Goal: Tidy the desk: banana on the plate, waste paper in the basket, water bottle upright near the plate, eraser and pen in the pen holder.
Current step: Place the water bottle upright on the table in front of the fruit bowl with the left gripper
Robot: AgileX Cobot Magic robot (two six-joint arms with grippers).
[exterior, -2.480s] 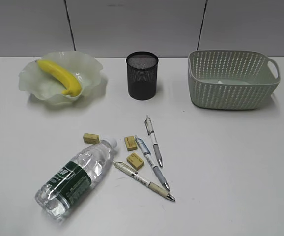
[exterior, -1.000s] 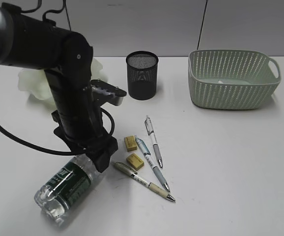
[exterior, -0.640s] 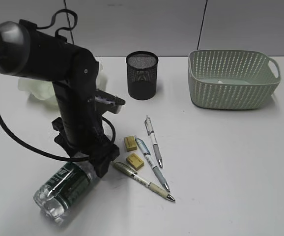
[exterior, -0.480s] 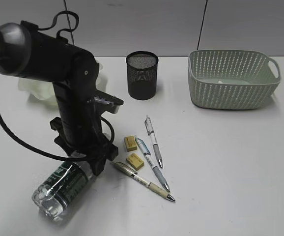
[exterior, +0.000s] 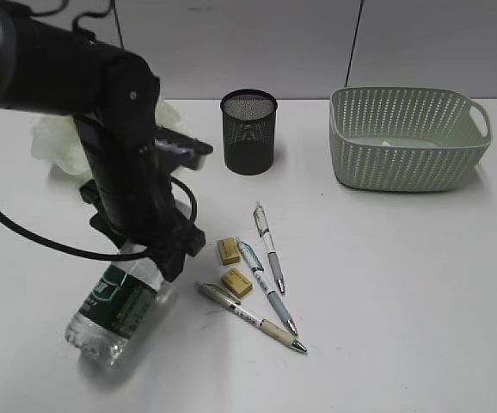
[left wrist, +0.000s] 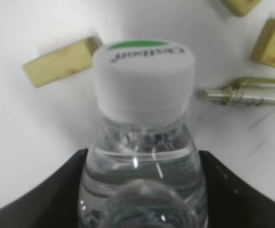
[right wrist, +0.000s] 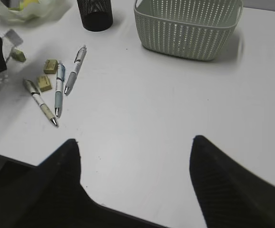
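White desk (exterior: 403, 284), grey panel wall behind. Left arm reaches down w/ left gripper (exterior: 158, 258) at neck of water bottle (exterior: 119, 301); jaws closed on both sides of neck. Bottle tilted, base on desk, cap end raised. Right gripper (right wrist: 135, 156) hangs wide open, holds nothing. Pens, erasers beside bottle.

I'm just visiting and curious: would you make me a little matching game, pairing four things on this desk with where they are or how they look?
Things:
1. water bottle
2. pen holder
3. basket
4. pens

Descriptions:
A. black mesh cup standing near the back of the desk
B. lying loose side by side, beside small tan erasers
C. pale green, perforated sides, at the right
D. tilted, its neck between the fingers of the left gripper

Pairs: 1-D, 2-A, 3-C, 4-B
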